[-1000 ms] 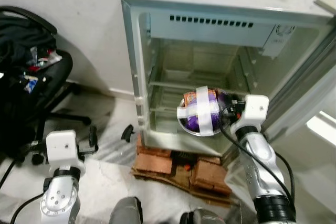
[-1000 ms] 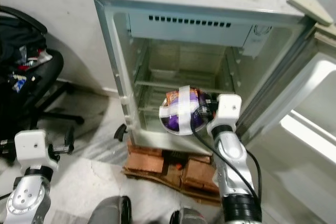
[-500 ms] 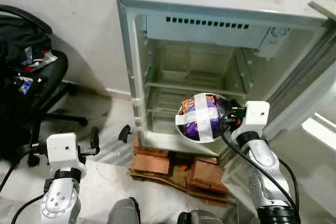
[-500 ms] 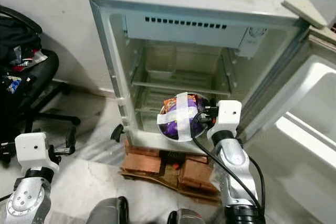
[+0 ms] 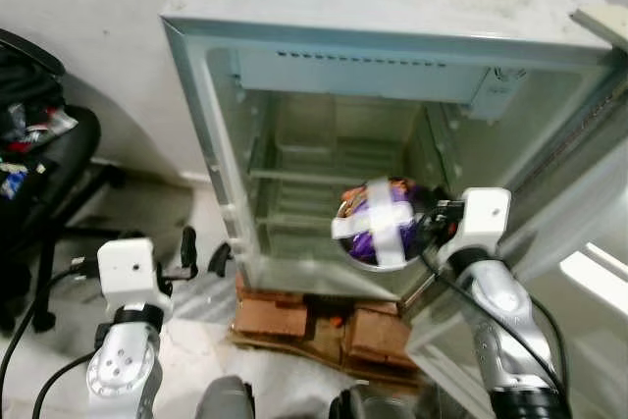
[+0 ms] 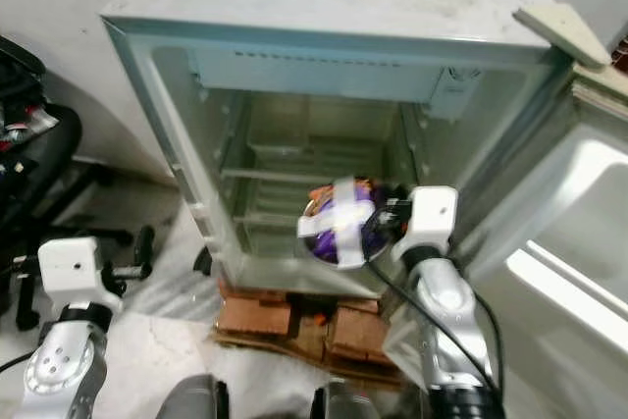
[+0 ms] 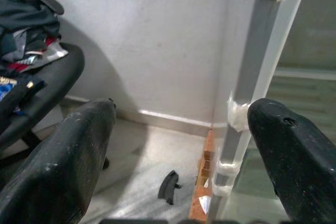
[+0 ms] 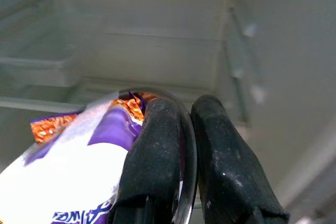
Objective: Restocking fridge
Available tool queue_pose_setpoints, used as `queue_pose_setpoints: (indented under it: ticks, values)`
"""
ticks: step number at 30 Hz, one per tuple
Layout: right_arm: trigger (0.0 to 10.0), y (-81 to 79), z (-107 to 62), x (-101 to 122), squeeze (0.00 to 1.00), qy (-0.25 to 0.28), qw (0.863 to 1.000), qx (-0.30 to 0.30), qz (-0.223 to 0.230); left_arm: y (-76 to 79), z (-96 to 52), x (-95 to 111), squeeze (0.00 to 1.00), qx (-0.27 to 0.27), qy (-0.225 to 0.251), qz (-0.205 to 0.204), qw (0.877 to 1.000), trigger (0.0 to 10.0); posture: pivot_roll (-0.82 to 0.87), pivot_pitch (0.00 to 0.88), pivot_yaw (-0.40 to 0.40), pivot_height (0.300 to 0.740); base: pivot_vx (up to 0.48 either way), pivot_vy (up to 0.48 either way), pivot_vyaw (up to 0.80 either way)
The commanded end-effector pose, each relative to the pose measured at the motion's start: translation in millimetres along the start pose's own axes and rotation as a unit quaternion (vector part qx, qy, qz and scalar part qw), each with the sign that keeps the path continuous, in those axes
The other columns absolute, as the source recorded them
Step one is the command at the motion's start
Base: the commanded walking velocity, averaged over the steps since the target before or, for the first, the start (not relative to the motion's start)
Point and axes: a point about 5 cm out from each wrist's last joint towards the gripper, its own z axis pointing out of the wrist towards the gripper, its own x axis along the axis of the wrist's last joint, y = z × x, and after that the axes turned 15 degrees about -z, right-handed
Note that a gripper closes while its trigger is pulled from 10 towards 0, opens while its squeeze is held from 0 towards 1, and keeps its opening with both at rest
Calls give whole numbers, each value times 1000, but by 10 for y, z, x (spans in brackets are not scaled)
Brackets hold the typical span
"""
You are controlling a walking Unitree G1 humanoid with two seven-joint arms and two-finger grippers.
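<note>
purple snack packs sit taped inside the bowl (image 5: 379, 224). my right gripper (image 8: 181, 145) pinches its rim, holding it at the open fridge (image 5: 334, 134), near the low shelf (image 5: 294, 218). the bowl could tip or bump the shelf if i push too fast. my left gripper (image 7: 178, 145) is spread wide, in the air beside the fridge.

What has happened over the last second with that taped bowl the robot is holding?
The right gripper, shut on the rim of the taped bowl of purple snack packets, has carried it from the fridge doorway deeper in, toward the lower shelf. The robot has also stepped closer. The grip is unchanged, and the left gripper stays open and idle beside the fridge.
</note>
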Motion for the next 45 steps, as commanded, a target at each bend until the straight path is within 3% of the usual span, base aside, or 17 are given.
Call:
queue_pose_setpoints:
  ticks: [1,10,20,22,26,37,45]
  values:
    - [10000,-80,22,83,0,17,1000,11,8,-86,-33,-25,0,15,-10,9,1000,10000,138,117,-57,740,0,0,0]
    - [10000,-125,51,52,0,12,1000,19,10,-90,-59,-37,0,21,-14,10,1000,10000,154,127,-60,740,0,0,0]
    - [10000,-175,446,127,0,15,1000,3,22,-92,-126,-13,0,32,-15,20,999,10000,227,178,-74,740,0,0,0]
    - [10000,-158,588,166,0,15,1000,-4,14,-125,-193,14,0,45,-14,21,999,10000,254,206,-83,740,0,0,0]
    - [10000,-79,713,208,0,6,999,-34,-1,-153,-353,31,0,58,-21,22,998,10000,283,246,-92,740,0,0,0]
    - [10000,95,828,217,0,-8,995,-96,-18,-185,-630,31,0,77,-45,26,996,10000,330,320,-92,740,0,0,0]
    - [10000,180,959,326,0,-2,990,-141,-13,-181,-695,72,0,85,-53,27,995,10000,339,343,-97,740,0,0,0]
